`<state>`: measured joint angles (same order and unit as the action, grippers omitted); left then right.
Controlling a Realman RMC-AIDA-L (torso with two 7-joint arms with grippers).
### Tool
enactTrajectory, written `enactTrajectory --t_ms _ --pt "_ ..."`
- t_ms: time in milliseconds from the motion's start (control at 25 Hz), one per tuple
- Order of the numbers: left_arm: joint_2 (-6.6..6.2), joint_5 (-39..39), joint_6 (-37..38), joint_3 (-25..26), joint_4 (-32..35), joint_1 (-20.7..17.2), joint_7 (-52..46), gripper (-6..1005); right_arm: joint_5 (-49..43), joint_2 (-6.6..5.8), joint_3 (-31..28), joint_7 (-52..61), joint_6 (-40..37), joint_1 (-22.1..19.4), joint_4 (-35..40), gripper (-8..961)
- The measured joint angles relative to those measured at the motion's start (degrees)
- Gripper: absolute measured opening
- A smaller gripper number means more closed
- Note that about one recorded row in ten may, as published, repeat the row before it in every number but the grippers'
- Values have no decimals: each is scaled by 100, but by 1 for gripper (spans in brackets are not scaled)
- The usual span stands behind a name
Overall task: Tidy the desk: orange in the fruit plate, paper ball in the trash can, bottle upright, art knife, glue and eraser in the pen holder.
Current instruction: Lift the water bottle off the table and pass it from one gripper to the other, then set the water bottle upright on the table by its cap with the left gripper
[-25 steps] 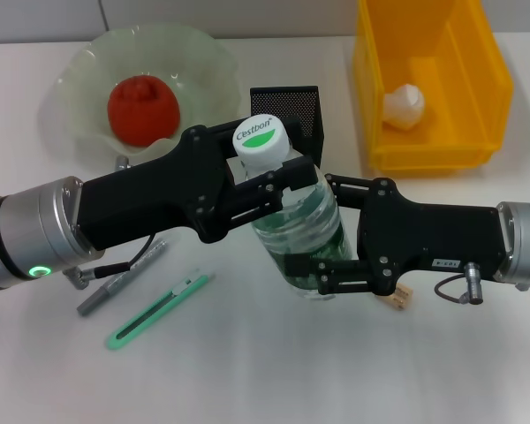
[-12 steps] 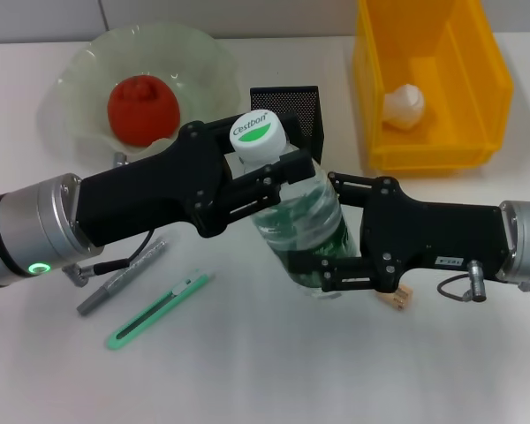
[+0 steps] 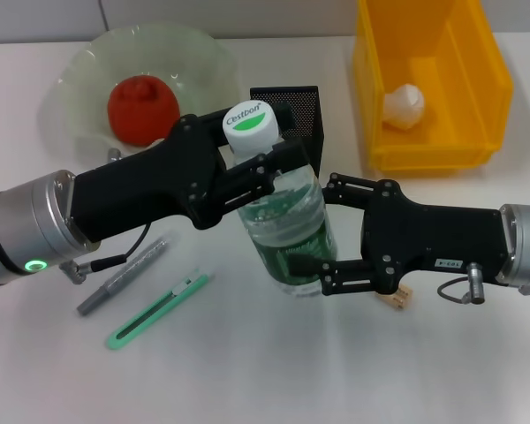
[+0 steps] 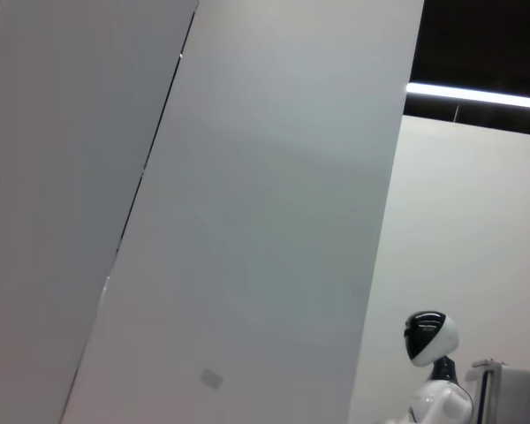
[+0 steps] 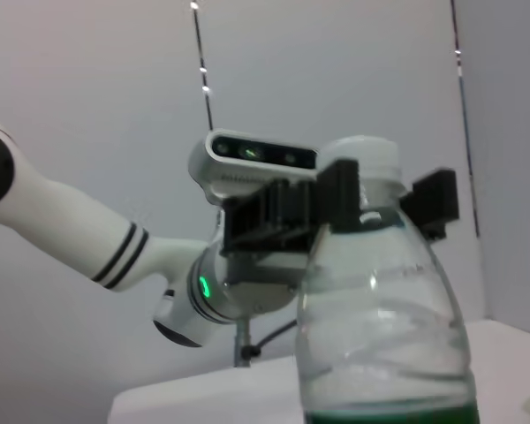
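A: From the head, what grips the clear plastic bottle with green label (image 3: 287, 234)?
B: Only the left gripper (image 3: 252, 168). It clamps its neck under the white cap; the right gripper (image 3: 322, 238) is open beside the body, mid-desk before the black mesh pen holder (image 3: 291, 106).
A: The left wrist?
B: Walls, a ceiling light and another robot.
A: The right wrist?
B: The bottle (image 5: 384, 309) looks nearly upright, left gripper (image 5: 340, 208) at its neck.

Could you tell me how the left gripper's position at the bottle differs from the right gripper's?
The left gripper clamps the bottle at its neck, just under the white cap; the right gripper is open beside the lower body at the green label. The left reaches in from the fruit plate side, the right from the trash can side. Both are black but only the left holds the bottle.
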<state>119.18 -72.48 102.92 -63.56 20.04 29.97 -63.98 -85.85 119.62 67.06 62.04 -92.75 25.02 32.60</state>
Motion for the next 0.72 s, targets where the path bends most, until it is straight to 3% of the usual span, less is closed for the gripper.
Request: enactTrajectory --t_ms 320,720 --pt "-65 175 16 67 296 -102 -51 436 -2 -15 -112 1 187 -225 -175 847" --pt "-119 142 -504 393 1208 -636 -8 435 -1 -20 -520 -200 157 -582 -298 847"
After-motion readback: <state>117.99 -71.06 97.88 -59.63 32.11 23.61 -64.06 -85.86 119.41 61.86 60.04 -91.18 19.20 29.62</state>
